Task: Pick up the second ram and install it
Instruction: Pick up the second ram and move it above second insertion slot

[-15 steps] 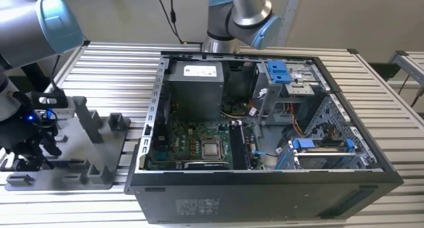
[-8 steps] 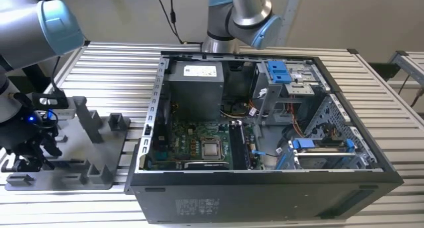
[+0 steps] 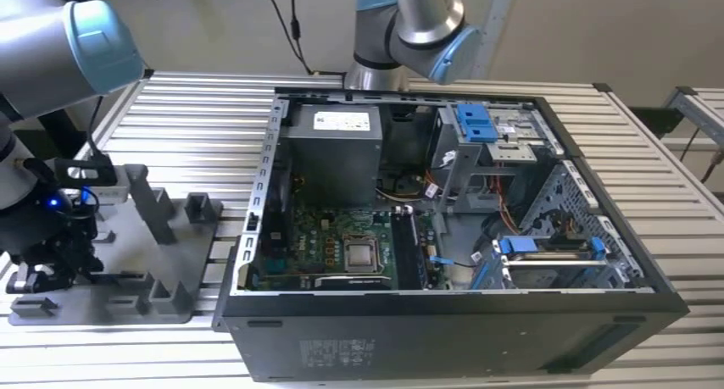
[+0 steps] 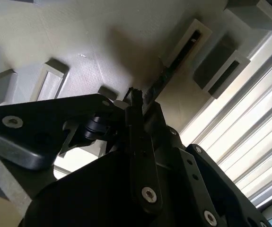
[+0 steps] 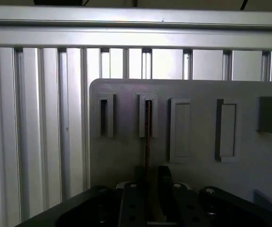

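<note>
Gripper (image 5: 152, 174) sits low over grey fixture tray (image 3: 125, 308) at exterior view's left, well apart from open PC case (image 3: 453, 338). 2nd ram (image 5: 147, 137) stands edge-on in 1 tray slot, its near end betw. the 2 fingers (image 5: 165, 177). Fingers spread, 1 per side. Gap shows betw. ram and 1 finger, so no pinch.

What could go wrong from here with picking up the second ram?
1. The second ram stands on edge in a narrow slot of the fixture tray; a crooked pull might jam or bend it.
2. The gripper seems to sit at one end of the stick, so the free end may sag or swing.
3. The computer case is crowded with cables, which a tilted stick could snag.
</note>
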Available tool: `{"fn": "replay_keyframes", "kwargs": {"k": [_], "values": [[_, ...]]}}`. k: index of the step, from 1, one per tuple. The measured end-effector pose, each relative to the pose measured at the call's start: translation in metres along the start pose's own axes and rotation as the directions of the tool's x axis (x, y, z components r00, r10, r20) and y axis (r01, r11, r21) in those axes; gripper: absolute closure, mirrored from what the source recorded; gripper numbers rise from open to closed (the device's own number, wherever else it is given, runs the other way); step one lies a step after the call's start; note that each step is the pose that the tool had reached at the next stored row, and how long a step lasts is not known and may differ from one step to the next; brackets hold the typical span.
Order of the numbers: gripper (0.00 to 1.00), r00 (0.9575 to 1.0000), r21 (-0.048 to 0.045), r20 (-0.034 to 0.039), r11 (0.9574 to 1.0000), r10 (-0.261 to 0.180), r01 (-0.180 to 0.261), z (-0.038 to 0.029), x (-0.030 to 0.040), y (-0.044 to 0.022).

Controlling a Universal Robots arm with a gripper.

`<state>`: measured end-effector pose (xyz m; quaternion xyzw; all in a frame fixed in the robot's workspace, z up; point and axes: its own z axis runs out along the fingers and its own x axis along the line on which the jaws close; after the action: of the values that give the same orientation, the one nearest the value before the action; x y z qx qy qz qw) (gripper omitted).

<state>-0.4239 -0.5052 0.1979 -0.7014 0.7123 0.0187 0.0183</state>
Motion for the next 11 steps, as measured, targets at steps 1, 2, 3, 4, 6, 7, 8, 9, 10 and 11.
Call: {"fn": "replay_keyframes", "kwargs": {"k": [1,2,3,4,6,7,8,9,10,11], "values": [[0.73,1.0,0.0,0.0,1.0,0.0,0.0,0.0,0.0,0.0],[0.73,1.0,0.0,0.0,1.0,0.0,0.0,0.0,0.0,0.0],[0.73,1.0,0.0,0.0,1.0,0.0,0.0,0.0,0.0,0.0],[0.73,1.0,0.0,0.0,1.0,0.0,0.0,0.0,0.0,0.0],[0.73,1.0,0.0,0.0,1.0,-0.001,0.001,0.0,0.0,0.0],[0.73,1.0,-0.0001,-0.0001,1.0,-0.001,0.001,0.0001,0.0,0.0],[0.73,1.0,0.0,0.0001,1.0,-0.001,0.001,0.0005,0.0,0.0],[0.73,1.0,0.0002,0.0001,1.0,-0.001,0.001,0.001,0.0,0.0],[0.73,1.0,0.0002,0.0001,1.0,-0.001,0.001,0.0014,0.0001,0.0],[0.73,1.0,0.0,0.0,1.0,-0.001,0.001,0.0018,0.0001,0.0]]}}
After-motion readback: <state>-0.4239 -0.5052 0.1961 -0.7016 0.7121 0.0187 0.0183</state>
